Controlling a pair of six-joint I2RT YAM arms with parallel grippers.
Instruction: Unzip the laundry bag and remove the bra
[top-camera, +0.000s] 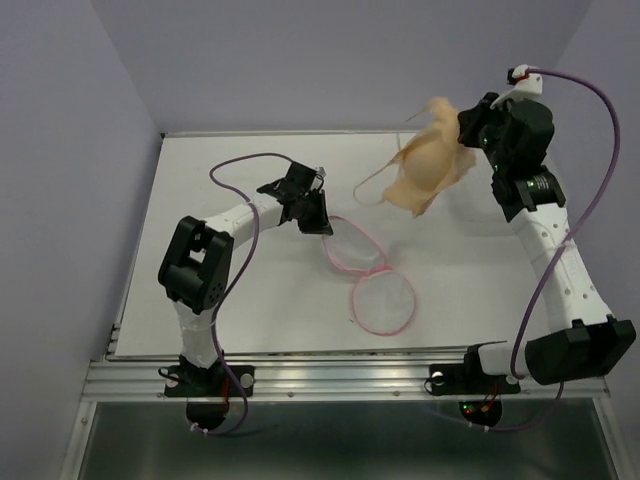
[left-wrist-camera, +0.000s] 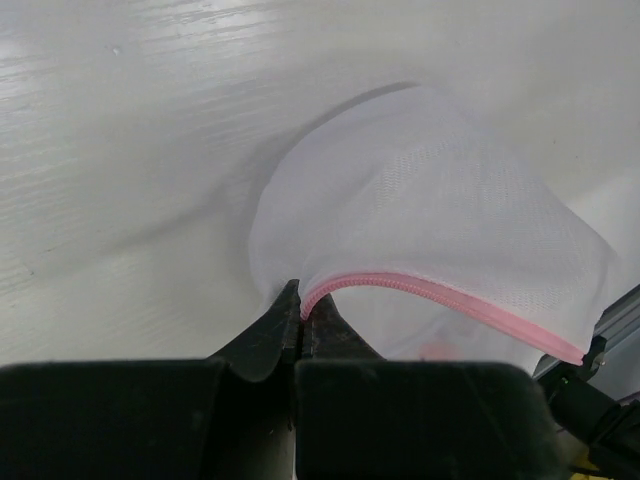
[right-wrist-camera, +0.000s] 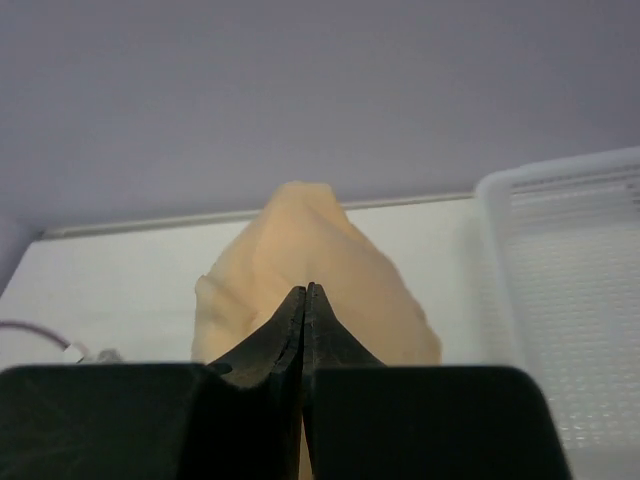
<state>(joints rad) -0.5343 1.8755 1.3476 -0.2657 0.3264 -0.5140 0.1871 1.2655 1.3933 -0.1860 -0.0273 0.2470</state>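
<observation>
White worktop (top-camera: 270, 310) fills mid-frame in the top view, lilac wall (top-camera: 300, 60) above, metal rail (top-camera: 340, 378) below. White lattice basket (right-wrist-camera: 570, 300) at the right wrist view's right edge.

I work in a lab test booth: plain lavender walls (top-camera: 70, 150) close round my white table (top-camera: 250, 320) at nine, twelve and three o'clock. An aluminium rail (top-camera: 340, 378) at six carries my left arm (top-camera: 240, 215) and right arm (top-camera: 560, 260), both trailing purple cables (top-camera: 575, 77).

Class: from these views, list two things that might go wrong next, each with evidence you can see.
The right gripper holds the bra aloft by a small pinch of fabric; it may slip out. The bra's strap hangs down toward the open laundry bag, pinched at its rim by the left gripper, and could snag it.
</observation>
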